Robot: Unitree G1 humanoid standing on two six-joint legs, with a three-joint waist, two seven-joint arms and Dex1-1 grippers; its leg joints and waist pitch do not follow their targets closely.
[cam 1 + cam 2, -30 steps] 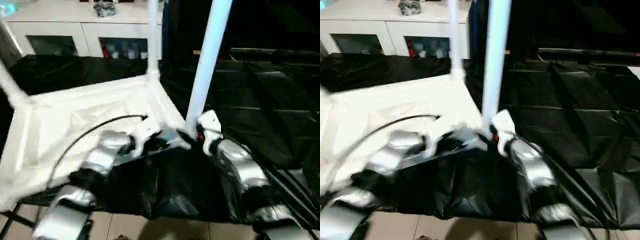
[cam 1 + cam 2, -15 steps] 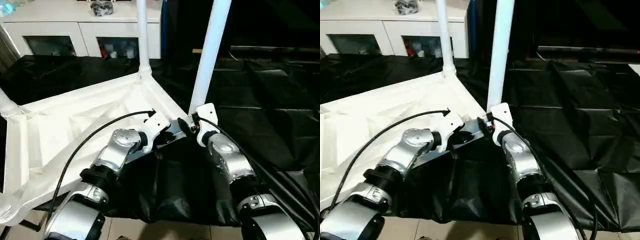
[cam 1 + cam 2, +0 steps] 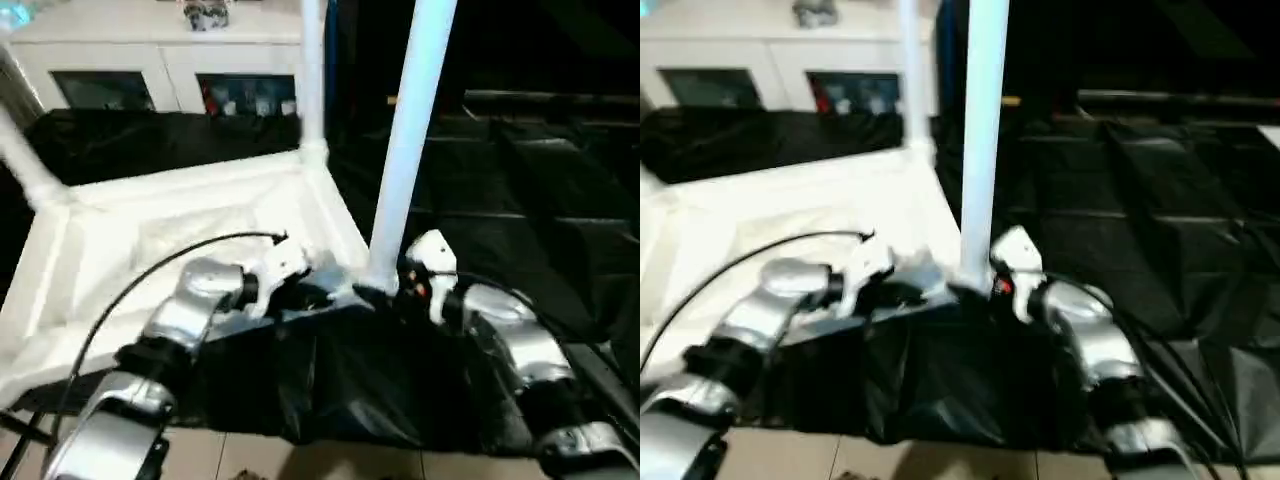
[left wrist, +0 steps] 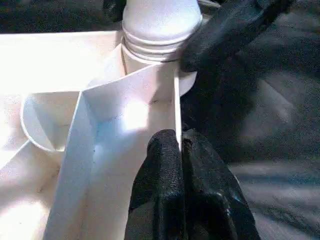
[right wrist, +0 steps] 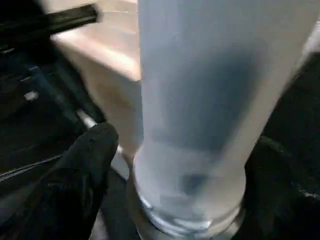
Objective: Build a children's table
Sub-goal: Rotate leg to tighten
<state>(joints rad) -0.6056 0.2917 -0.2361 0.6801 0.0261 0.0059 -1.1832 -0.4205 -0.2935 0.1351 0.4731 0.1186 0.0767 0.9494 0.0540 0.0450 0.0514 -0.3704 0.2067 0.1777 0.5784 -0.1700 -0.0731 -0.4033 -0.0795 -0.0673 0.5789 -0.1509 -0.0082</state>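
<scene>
The children's table lies upside down, its white ribbed top (image 3: pixel 150 235) facing up. Three white legs stand in corner sockets: near right (image 3: pixel 408 150), far right (image 3: pixel 312 80), far left (image 3: pixel 25 160). My left gripper (image 4: pixel 180 142) is shut on a thin upright rib of the top's rim, close to the near right socket (image 4: pixel 150 60). My right gripper (image 5: pixel 185 150) is open around the base of the near right leg (image 5: pixel 200 90). One black finger (image 5: pixel 80 180) stands on each side of that leg with a small gap. In the eye views both grippers meet at that corner (image 3: pixel 375 290).
A black sheet (image 3: pixel 520 200) covers the floor under and to the right of the table. A white cabinet (image 3: pixel 150 70) with glass doors stands behind. Pale floor tiles (image 3: pixel 250 455) show nearest me. My left arm's black cable (image 3: pixel 150 280) arcs over the top.
The table has shifted with my arms. Both grippers stay at the near right corner, and the leg stays upright in its socket.
</scene>
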